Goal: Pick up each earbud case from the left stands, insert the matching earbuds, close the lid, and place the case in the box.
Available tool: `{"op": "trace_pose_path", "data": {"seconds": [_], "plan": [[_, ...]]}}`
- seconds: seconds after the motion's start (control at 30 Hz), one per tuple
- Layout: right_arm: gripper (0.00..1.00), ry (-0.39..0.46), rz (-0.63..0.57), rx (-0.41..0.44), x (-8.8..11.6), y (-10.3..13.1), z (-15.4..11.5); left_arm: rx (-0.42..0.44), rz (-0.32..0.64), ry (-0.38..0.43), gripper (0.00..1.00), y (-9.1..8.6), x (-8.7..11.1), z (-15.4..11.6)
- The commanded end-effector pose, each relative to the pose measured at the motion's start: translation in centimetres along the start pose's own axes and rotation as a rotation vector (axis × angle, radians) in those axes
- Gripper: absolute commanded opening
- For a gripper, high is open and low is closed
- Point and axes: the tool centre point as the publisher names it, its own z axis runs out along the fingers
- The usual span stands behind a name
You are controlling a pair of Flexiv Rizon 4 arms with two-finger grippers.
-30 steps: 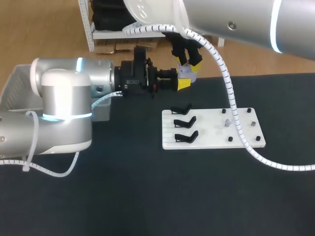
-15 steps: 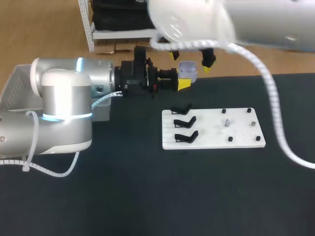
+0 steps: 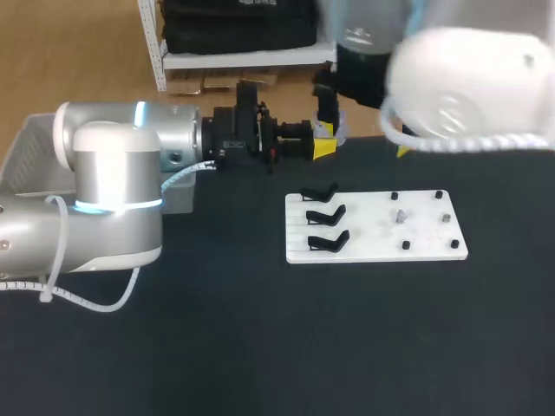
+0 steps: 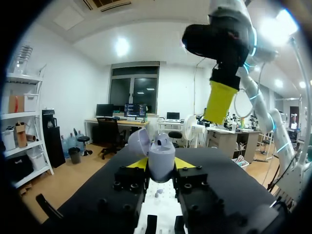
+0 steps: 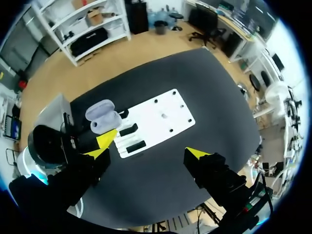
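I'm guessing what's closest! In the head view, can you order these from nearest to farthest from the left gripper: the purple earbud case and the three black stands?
1. earbud case: held in the left gripper itself.
2. upper stand: on the white board, just below the gripper.
3. middle stand: next one down.
4. lower stand: farthest, by the board's near edge.

Desk [image 3: 260, 347]: wide, matte black top. Floor [image 3: 78, 61]: light wood tone, seen past the desk's far edge. White metal shelf unit [image 3: 227, 59] stands on that floor just beyond the far edge, with a dark bag [image 3: 238, 26] on its board. Walls [image 4: 73, 83] white. Ceiling [image 4: 156, 34] white, round lights [image 4: 121, 47] lit. Dark window [image 4: 134, 95] in the far wall, with monitors [image 4: 132, 110] on a work table [image 4: 97, 121] below it and a black office chair [image 4: 109, 134] in front. Open white shelving [image 4: 19, 117] along the side wall.
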Motion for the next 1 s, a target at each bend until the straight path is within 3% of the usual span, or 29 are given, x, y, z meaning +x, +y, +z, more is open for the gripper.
{"op": "trace_pose_path", "data": {"seconds": [0.03,0.47,0.5,0.7,1.0], "plan": [[1.00,-0.016,0.004,-0.324,0.6,-1.6,0.0,-0.007,0.004,-0.006,0.00,-0.2,0.1,0.0],[1.00,-0.016,0.004,-0.324,0.6,-1.6,0.0,-0.007,0.004,-0.006,0.00,-0.2,0.1,0.0],[1.00,-0.044,0.003,-0.350,0.6,-1.9,0.6,-0.007,0.004,-0.006,0.00,-0.2,0.1,0.0],[1.00,-0.118,-0.004,-0.294,0.3,-4.6,4.4,-0.007,0.004,-0.006,0.00,-0.2,0.1,0.0],[1.00,-0.104,-0.047,-0.241,0.8,-6.8,9.5,-0.007,0.004,-0.006,0.00,-0.2,0.1,0.0]]}}
